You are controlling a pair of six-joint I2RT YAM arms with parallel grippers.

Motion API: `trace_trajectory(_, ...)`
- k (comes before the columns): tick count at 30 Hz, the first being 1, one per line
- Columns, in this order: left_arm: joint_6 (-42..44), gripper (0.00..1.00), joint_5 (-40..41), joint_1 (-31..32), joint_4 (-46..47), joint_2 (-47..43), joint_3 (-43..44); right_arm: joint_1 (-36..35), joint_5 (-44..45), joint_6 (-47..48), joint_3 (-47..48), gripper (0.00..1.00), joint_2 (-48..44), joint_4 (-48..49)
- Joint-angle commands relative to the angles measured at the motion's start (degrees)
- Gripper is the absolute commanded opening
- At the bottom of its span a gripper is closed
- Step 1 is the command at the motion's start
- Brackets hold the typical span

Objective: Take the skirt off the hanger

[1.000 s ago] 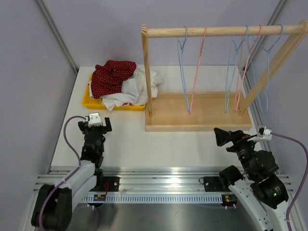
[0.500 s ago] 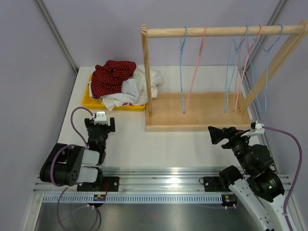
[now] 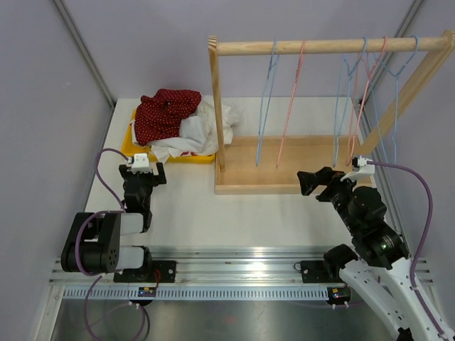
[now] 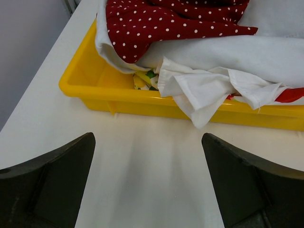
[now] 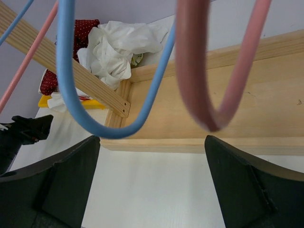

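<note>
Over at the far left corner of the table (image 3: 199, 213) there's a yellow bin (image 3: 126, 148) heaped with clothes, and my guess is the red polka-dot cloth (image 3: 165, 114) on top is the skirt. It's bunched against a white garment (image 3: 205, 128) that spills over the bin's near rim. I can't see any hanger in that pile. The blue hanger (image 3: 264, 106), pink hanger (image 3: 290, 106) and the rest on the wooden rack (image 3: 284, 187) are all bare, so it looks already off. Handling-wise it should be light, soft and floppy, not slippery or fragile, and it'll drape and drag its neighbours along. I'd pinch a thick fold or the waistband on the red part only, clear of the white stuff. The left gripper (image 4: 147, 137) is wide open with nothing in it, facing the bin's near wall. The right gripper (image 5: 152, 137) is also spread wide and empty. Compared with a second ago, the right one has pushed up to the rack's near edge under the hangers, the left has crept closer to the bin, and the left pair of hangers has swung.
</note>
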State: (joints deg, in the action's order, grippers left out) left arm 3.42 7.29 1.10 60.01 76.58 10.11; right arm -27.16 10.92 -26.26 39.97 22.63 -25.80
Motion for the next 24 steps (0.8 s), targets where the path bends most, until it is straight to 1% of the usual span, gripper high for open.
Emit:
trace_trajectory(1,-2.1,0.99,0.6,-0.2,1.5,-0.6,1.5,-0.1,2.5,2.2,2.7,1.00,2.5,5.0)
trace_trajectory(6,-2.1,0.99,0.6,-0.3,1.7,-0.6,1.5,-0.1,13.9,3.8,2.8,0.99,10.6,7.5)
trace_trajectory(7,-2.1,0.99,0.6,-0.3,1.7,-0.7,1.5,-0.1,19.4,3.6,2.8,0.99,12.1,8.3)
trace_trajectory(9,-2.1,0.99,0.6,-0.3,1.7,-0.6,1.5,-0.1,25.0,2.4,3.2,1.00,17.1,8.4)
trace_trajectory(10,-2.0,0.99,0.6,-0.3,1.6,-0.6,1.4,-0.1,29.8,2.2,3.4,1.00,18.8,8.6)
trace_trajectory(11,-2.1,0.99,0.6,-0.3,1.7,-0.7,1.5,-0.2,32.0,1.9,3.7,0.99,22.7,8.6)
trace_trajectory(12,-2.0,0.99,0.6,-0.3,1.7,-0.7,1.4,-0.1,34.4,2.1,4.1,0.99,24.5,8.6)
trace_trajectory(13,-2.0,0.99,0.6,-0.3,1.7,-0.7,1.5,-0.1,39.3,1.7,4.3,0.99,26.5,8.3)
trace_trajectory(14,-2.1,0.99,0.6,-0.3,1.6,-0.6,1.5,0.0,41.2,1.1,4.8,1.00,30.1,7.6)
trace_trajectory(15,-2.1,0.99,0.6,-0.3,1.7,-0.7,1.5,0.0,42.9,1.1,5.1,0.99,31.8,7.3)
trace_trajectory(16,-2.1,0.99,0.6,-0.3,1.6,-0.6,1.5,0.0,43.9,1.5,5.0,1.00,33.2,8.0)
trace_trajectory(18,-2.1,0.99,0.6,-0.3,1.7,-0.6,1.5,-0.1,44.5,6.5,3.3,0.99,35.9,12.8)
trace_trajectory(19,-2.1,0.99,0.6,-0.3,1.7,-0.7,1.5,0.0,43.7,10.6,0.9,0.99,36.5,19.3)
trace_trajectory(20,-2.1,0.99,0.6,-0.3,1.6,-0.6,1.5,0.3,42.3,12.8,-0.5,1.00,37.5,22.9)
trace_trajectory(21,-2.1,0.99,0.6,-0.3,1.7,-0.7,1.5,2.1,40.9,14.2,-1.6,0.99,38.1,25.4)
trace_trajectory(22,-2.0,0.99,0.6,-0.3,1.7,-0.7,1.4,3.3,38.5,16.2,-3.4,0.99,39.0,31.6)
trace_trajectory(24,-2.1,0.99,0.6,-0.3,1.7,-0.7,1.5,7.9,36.1,17.0,-3.7,1.00,42.3,33.0)
